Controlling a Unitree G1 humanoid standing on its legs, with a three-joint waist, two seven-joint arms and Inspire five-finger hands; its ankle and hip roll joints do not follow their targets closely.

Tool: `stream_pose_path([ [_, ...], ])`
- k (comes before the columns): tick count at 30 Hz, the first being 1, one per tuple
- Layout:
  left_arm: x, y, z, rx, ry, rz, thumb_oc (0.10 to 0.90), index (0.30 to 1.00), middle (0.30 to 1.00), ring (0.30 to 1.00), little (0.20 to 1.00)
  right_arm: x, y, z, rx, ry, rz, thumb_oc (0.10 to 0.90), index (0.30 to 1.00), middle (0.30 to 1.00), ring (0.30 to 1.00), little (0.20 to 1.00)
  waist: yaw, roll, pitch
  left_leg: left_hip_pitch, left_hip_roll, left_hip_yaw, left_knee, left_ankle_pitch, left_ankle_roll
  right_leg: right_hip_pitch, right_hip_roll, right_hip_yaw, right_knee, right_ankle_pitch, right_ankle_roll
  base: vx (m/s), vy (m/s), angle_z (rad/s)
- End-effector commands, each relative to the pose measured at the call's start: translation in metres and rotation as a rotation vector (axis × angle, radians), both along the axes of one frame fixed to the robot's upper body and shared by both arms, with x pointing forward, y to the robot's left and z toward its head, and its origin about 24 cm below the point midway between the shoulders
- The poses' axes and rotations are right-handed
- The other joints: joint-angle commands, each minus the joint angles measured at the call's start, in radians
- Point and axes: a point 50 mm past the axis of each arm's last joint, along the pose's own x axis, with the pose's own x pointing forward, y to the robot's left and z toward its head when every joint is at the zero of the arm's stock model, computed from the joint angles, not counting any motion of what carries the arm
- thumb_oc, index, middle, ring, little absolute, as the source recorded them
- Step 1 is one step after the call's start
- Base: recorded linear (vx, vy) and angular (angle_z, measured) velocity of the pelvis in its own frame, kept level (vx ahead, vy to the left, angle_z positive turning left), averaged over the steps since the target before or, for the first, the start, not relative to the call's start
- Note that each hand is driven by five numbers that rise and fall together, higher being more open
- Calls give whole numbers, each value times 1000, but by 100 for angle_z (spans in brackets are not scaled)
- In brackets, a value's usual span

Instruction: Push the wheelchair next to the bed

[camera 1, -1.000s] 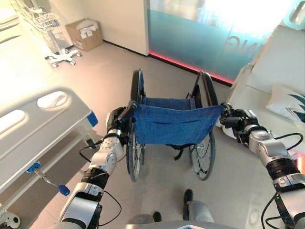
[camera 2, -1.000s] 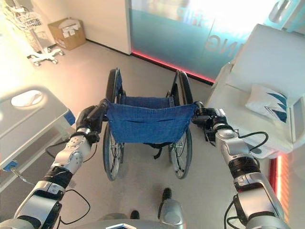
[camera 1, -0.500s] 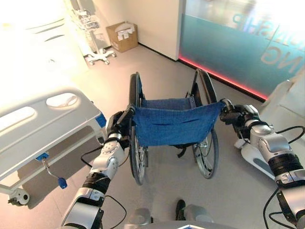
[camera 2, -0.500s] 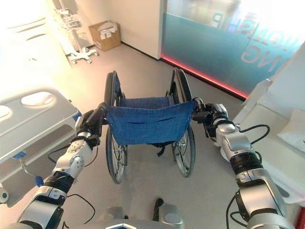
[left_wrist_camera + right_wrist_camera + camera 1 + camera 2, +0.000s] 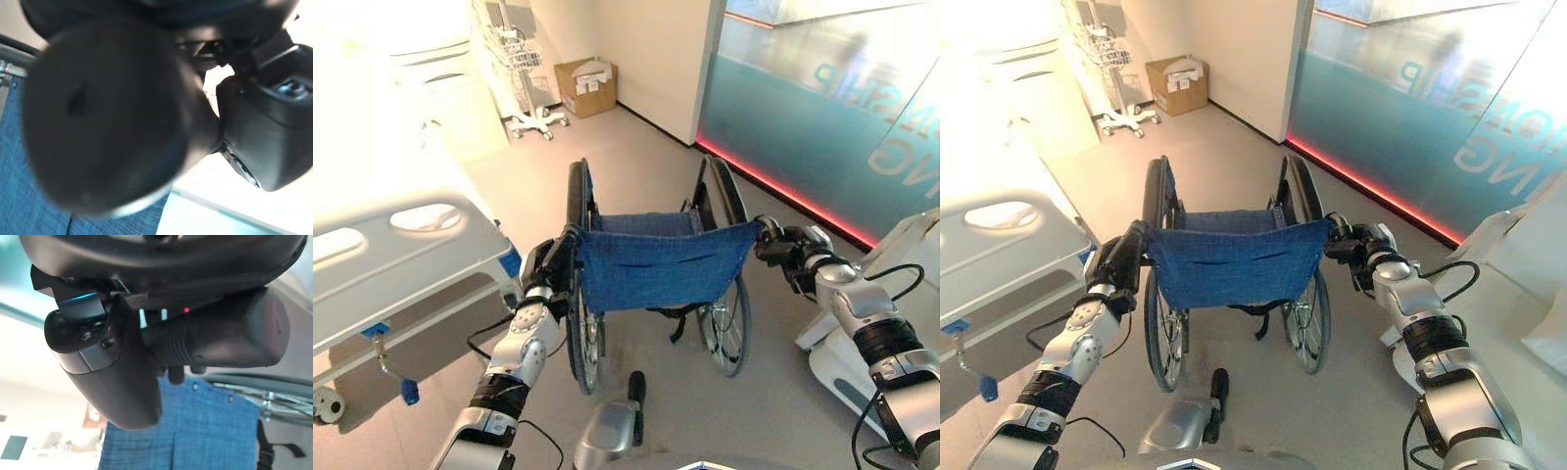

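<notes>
A folding wheelchair with a blue fabric backrest, black frame and large spoked wheels (image 5: pixel 656 269) stands on the pale grey floor (image 5: pixel 636 162), seen from behind, its seat facing away toward the far wall. The left robot hand (image 5: pixel 548 272) is wrapped round the black rubber push handle (image 5: pixel 107 117) on the chair's left side; in the left wrist view the grip's rounded end bulges right in front of the camera with the thumb closed beside it. The right robot hand (image 5: pixel 783 250) is curled round the ribbed black push handle (image 5: pixel 220 340) on the chair's right side, thumb folded over the grip, with the blue backrest cloth just beyond.

A white hospital bed with a moulded plastic side rail and blue fittings (image 5: pixel 406 250) lies to the left of the wheelchair, near its left wheel but not touching it; a castor shows at its lower corner. The chair's back is roughly level with the end of the bed.

Farther off, a brown cardboard box (image 5: pixel 585 86) sits against the cream wall, and a white wheeled stand with a wire basket (image 5: pixel 524 73) stands just beside it. A frosted teal glass partition with a red glowing strip along its base (image 5: pixel 803 108) runs along the right side of the room.
</notes>
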Motion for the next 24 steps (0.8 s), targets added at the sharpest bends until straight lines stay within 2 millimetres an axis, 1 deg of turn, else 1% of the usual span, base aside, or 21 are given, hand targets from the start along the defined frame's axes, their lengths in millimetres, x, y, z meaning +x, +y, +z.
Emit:
stream_pose_path([
  [1,1,-55,-18,-119,102,-185,400,300,300,300,300,24,69,39,242,-208,288,400,300,300,300,300,0,-18,25,37,-48,-11,-10,-36,78,14,-171,-55,413,153,165,252,128,20],
  [2,3,-55,-17,-115,104,-191,400,300,300,300,300,24,67,38,243,-210,278,400,300,300,300,300,-2,-2,22,48,-32,-12,-17,-22,87,-11,-172,-68,468,199,160,223,60,54],
  [3,4,-56,-16,-108,109,-197,400,300,300,300,300,25,64,38,242,-213,268,400,300,300,300,300,-11,2,23,79,-27,-21,-22,-37,91,-49,-200,-70,498,227,160,208,28,53],
  [5,5,-56,-16,-106,109,-198,400,300,300,300,300,25,63,39,246,-215,264,400,300,300,300,300,-14,2,25,94,-24,-27,-26,-43,92,-62,-211,-75,485,224,156,207,-47,26],
  [6,7,-57,-16,-97,110,-200,400,300,300,300,300,28,63,42,249,-222,263,400,300,300,300,300,-19,6,30,121,-20,-52,-37,-47,88,-87,-223,-82,417,207,147,286,-148,33],
  [7,8,-57,-16,-93,105,-203,400,300,300,300,300,30,63,47,252,-230,264,400,300,300,300,300,-27,5,37,147,-19,-74,-45,-48,80,-110,-219,-78,322,200,145,291,-166,38],
  [9,9,-58,-16,-94,99,-208,400,300,300,300,300,32,60,52,247,-242,265,400,300,300,300,300,-45,7,51,182,-21,-108,-50,-55,71,-152,-213,-60,216,211,145,217,-135,23],
  [11,8,-60,-17,-96,91,-208,400,300,300,300,300,34,58,58,238,-258,273,400,300,300,300,300,-75,0,65,211,-36,-147,-50,-78,72,-234,-219,-12,105,293,167,265,-156,46],
  [12,8,-60,-16,-94,88,-211,400,300,300,300,300,35,56,62,233,-266,274,400,300,300,300,300,-93,-8,75,229,-52,-176,-48,-102,75,-280,-226,26,48,363,193,303,-190,56],
  [13,7,-61,-17,-92,87,-215,400,300,300,300,300,35,55,64,231,-272,271,400,300,300,300,300,-104,-20,81,242,-69,-198,-46,-121,79,-316,-233,58,9,416,210,343,-204,56],
  [15,5,-63,-19,-89,92,-221,400,300,300,300,300,38,53,73,229,-278,267,400,300,300,300,300,-125,-27,90,276,-88,-266,-20,-180,89,-361,-237,106,-67,478,229,398,-220,80],
  [18,1,-62,-22,-88,102,-223,400,300,300,300,300,39,55,78,235,-274,270,400,300,300,300,300,-131,-28,86,297,-91,-313,-1,-214,94,-378,-234,145,-59,486,221,358,-232,71],
  [19,-1,-60,-23,-89,103,-215,400,300,300,300,300,40,56,80,236,-270,275,400,300,300,300,300,-129,-29,81,298,-88,-324,13,-225,94,-375,-228,158,-21,469,213,305,-232,48],
  [20,-1,-59,-23,-90,104,-215,400,300,300,300,300,40,56,79,235,-268,276,400,300,300,300,300,-128,-29,80,298,-87,-325,14,-225,94,-373,-228,158,-18,465,213,376,-368,40],
  [21,-4,-56,-25,-93,107,-205,400,300,300,300,300,40,56,78,231,-259,285,400,300,300,300,300,-120,-32,70,293,-77,-328,30,-228,89,-341,-226,159,-9,431,208,245,-264,36],
  [22,-4,-56,-26,-94,110,-210,400,300,300,300,300,40,55,78,228,-257,281,400,300,300,300,300,-120,-31,68,293,-74,-330,35,-230,86,-336,-223,158,-5,423,206,336,-366,51],
  [23,-4,-56,-26,-100,113,-211,400,300,300,300,300,40,55,77,219,-251,272,400,300,300,300,300,-119,-30,62,296,-62,-334,43,-232,76,-326,-217,154,7,402,200,287,-301,69],
  [24,-4,-55,-25,-120,114,-189,400,300,300,300,300,41,56,76,202,-246,262,400,300,300,300,300,-118,-28,53,316,-34,-328,50,-238,55,-312,-212,128,30,366,182,291,-298,71],
])
